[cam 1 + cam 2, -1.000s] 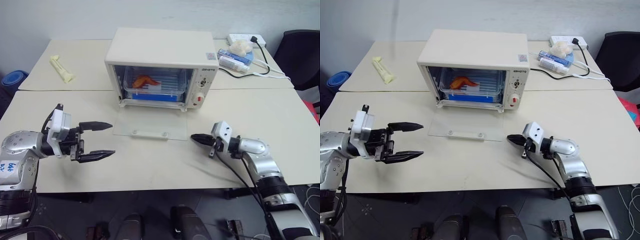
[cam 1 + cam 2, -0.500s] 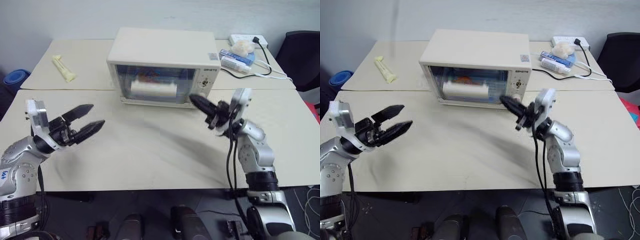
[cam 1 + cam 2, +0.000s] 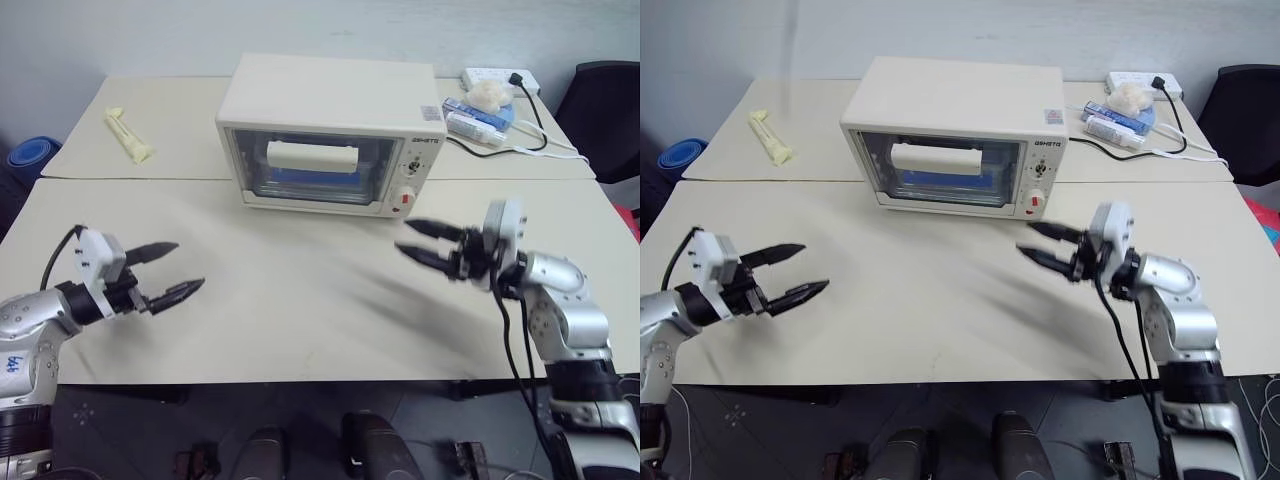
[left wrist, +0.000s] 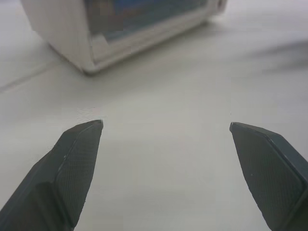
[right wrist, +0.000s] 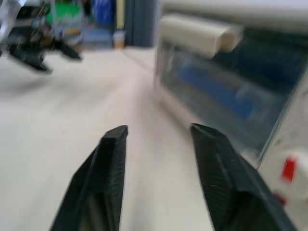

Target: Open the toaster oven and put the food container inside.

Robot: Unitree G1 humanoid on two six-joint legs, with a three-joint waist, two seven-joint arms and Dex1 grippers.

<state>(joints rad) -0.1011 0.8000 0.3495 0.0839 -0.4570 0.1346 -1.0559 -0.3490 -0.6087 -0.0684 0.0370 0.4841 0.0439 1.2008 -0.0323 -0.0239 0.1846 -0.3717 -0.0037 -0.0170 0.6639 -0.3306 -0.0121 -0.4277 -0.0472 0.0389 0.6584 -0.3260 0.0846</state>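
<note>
Even bright light, motion-blurred right hand point(image 3: 418, 240)

Silver arms, white wrist blocks, black jaws, black cables

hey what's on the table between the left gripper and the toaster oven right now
Nothing: the head views show bare table between the left gripper and the toaster oven.

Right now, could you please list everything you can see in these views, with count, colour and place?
toaster oven: one, cream-white, door shut, back of the table.
food container: one, clear with blue, inside the oven behind the glass.
stick-like object: one, pale yellow, far left of table.
power strip: one, white, far right corner.
tubes: two, white-blue, right of oven.
chair: one, black, right edge.
left gripper: open, empty.
right gripper: open, empty.
</note>
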